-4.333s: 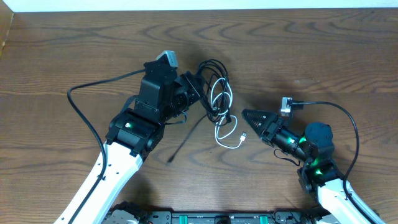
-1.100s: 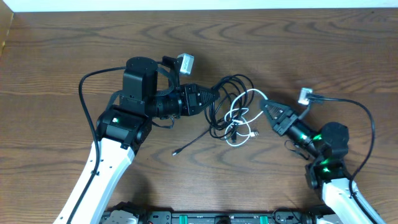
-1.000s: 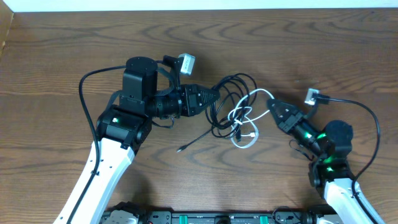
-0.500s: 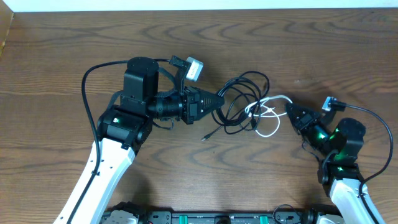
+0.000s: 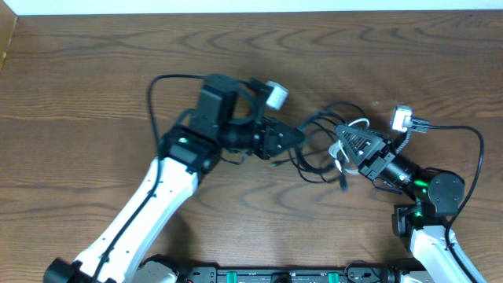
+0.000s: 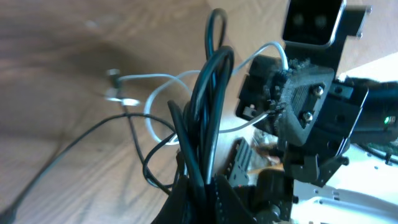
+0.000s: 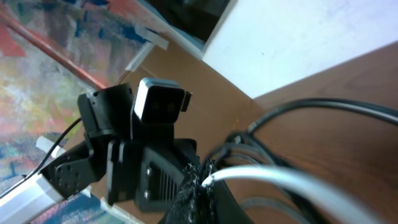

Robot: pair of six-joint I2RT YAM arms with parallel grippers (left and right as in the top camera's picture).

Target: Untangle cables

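Observation:
The cables are a tangle of black cords and one white cord bunched between my two grippers near the table's middle. My left gripper is shut on the black cords; in the left wrist view the black bundle rises from between its jaws, with the white cord looping behind. My right gripper faces it from the right, shut on the white cord at its tips. A black plug end dangles below.
Thicker black arm cords arc off each wrist, one at the left and one at the right. The wooden table stretches to a white wall strip at the back. The grippers' tips stand very close together.
The left gripper has swung right and the right gripper less far right, so they have come together. The cables have bunched between them, and the loose black plug end has been dragged right.

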